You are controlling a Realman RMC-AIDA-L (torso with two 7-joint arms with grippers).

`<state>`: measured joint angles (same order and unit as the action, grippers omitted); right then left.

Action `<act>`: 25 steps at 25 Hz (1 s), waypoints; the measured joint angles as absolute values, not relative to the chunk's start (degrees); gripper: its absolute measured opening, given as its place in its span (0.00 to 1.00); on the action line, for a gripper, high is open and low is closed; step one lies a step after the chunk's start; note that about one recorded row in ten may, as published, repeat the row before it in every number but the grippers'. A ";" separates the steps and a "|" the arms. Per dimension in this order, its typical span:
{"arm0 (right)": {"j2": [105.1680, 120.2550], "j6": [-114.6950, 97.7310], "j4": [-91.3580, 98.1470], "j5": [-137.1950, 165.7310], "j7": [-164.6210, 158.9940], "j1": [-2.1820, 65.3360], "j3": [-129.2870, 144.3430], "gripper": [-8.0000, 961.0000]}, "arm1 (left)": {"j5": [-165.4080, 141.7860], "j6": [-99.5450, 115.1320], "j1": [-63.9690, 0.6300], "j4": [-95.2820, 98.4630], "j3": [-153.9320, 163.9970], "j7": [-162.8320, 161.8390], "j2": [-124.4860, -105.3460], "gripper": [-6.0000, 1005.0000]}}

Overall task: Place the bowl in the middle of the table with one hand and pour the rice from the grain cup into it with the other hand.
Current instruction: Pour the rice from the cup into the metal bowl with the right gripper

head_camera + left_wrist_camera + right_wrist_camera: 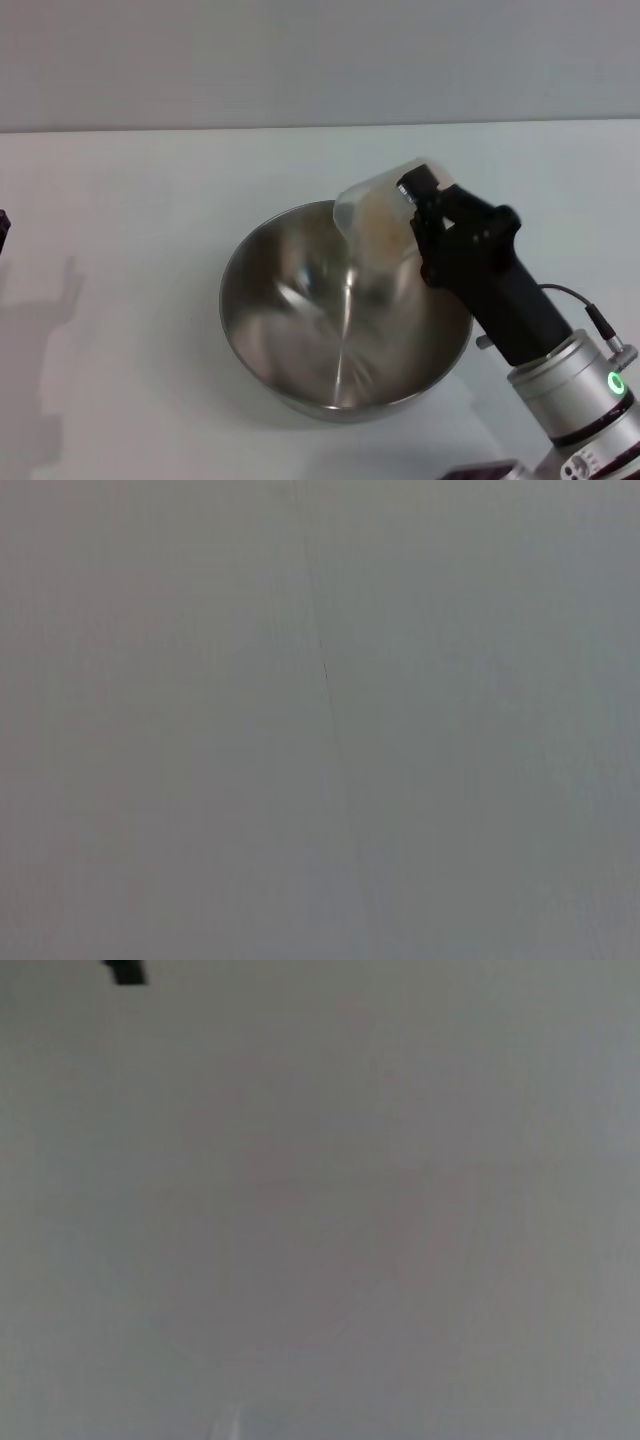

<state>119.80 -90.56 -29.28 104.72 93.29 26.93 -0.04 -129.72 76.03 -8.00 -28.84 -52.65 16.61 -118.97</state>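
The right gripper (405, 210) has its fingers closed on the tilted grain cup (378, 222), directly above the bowl (300, 330) on the bench (130, 220). Tilt slowly, so the rice (378, 218) falls inside. The left gripper (3, 232) waits aside.

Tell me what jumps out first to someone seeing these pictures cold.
The shiny steel bowl sits mid-table on the white table. Over its far right rim, the right gripper holds the clear cup tipped toward the bowl, with pale rice still inside. The left gripper is only a dark sliver at the table's left edge.
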 joint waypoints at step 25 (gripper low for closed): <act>119.89 -84.00 -30.62 110.78 140.17 26.78 -0.83 0.02 | -129.73 76.15 -7.85 -28.29 -52.55 15.07 -119.00 0.83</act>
<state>119.89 -84.00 -30.62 110.78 140.17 26.78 -0.83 -129.73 76.15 -7.85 -28.29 -52.55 15.07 -119.00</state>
